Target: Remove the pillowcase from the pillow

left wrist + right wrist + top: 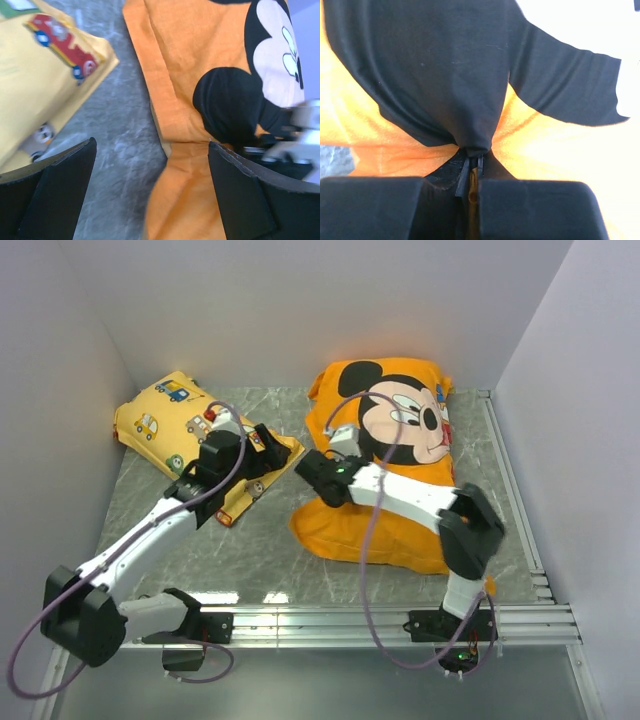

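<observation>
The orange pillowcase (pixel 400 500) with the Mickey Mouse face lies right of the table's middle, loose and crumpled. My right gripper (pixel 312 472) is at its left edge, shut on a pinch of the fabric at the black ear print (pixel 473 150). My left gripper (pixel 262 440) is open and empty, hovering over the gap between the yellow car pillow and the pillowcase. In the left wrist view the pillowcase's left edge (pixel 190 120) lies between my open fingers (pixel 240 195), and the grey table shows beside it.
A smaller yellow pillow with little cars (pixel 175 420) lies at the back left, under my left arm. Grey walls close in the left, back and right. A metal rail (pixel 520 490) runs along the right side and the front edge.
</observation>
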You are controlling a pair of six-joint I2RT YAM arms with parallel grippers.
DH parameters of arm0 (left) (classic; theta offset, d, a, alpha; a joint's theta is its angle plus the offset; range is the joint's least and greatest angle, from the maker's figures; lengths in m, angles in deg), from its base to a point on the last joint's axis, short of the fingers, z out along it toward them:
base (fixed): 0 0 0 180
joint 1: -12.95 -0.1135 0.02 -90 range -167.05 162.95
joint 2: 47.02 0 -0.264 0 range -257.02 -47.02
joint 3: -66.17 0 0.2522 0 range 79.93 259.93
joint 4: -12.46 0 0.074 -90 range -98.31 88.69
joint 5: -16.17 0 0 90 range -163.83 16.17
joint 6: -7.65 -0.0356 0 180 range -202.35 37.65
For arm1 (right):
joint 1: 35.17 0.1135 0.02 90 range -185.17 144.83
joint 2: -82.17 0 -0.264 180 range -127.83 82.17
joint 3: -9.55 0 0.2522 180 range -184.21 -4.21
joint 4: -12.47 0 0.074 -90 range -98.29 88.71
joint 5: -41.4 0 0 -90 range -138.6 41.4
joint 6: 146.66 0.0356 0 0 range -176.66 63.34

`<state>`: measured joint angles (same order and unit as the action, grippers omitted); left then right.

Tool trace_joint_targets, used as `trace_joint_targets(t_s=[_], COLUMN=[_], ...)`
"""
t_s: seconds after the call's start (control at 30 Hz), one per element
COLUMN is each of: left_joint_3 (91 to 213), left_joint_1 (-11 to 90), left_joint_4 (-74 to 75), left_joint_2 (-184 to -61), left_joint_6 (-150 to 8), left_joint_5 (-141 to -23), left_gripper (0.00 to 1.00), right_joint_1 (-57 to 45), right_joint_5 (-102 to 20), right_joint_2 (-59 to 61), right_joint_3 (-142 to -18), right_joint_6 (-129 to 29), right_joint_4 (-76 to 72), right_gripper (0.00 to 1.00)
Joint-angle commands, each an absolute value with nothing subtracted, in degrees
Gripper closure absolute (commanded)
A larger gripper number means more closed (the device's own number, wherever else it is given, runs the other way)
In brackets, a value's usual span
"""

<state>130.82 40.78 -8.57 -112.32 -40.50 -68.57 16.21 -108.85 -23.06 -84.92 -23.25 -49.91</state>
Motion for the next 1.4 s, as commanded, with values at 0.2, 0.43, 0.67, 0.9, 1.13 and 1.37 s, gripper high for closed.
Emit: trace_joint_targets(t_s=[0.2,0.43,0.67,0.9,1.13,1.37], left_joint_3=[139.2,147.9,154.2,155.9,163.0,164.8], left_joint_1=[41.5,40.5,40.4,40.4,40.4,41.2], left_joint_4=[6.7,12.5,15.9,21.3,22.3,16.8], left_joint_2=[-128.9,-139.5,-145.5,-149.6,-156.4,-148.6], left_joint_6=[-42.1,-42.6,-43.1,-39.4,-36.8,-46.9], left_joint_5=[-79.0,-78.8,-82.0,-83.5,-83.9,-79.7], left_gripper=[0.01,0.01,0.01,0.01,0.03,1.0], right_joint_1=[6.9,2.7,-1.2,-1.4,-1.5,-1.5], right_joint_5=[-87.6,-81.0,-71.5,-70.0,-69.4,-71.6], right_joint_2=[10.8,19.6,25.0,26.0,27.0,30.1], right_joint_3=[-81.5,-83.4,-83.9,-86.4,-86.1,-85.2], right_joint_6=[-30.7,-31.4,-32.2,-32.6,-32.6,-34.2], right_joint_4=[-38.7,-39.3,-38.9,-40.4,-40.0,-36.0], right_gripper=[1.0,1.0,1.0,1.0,1.0,1.0])
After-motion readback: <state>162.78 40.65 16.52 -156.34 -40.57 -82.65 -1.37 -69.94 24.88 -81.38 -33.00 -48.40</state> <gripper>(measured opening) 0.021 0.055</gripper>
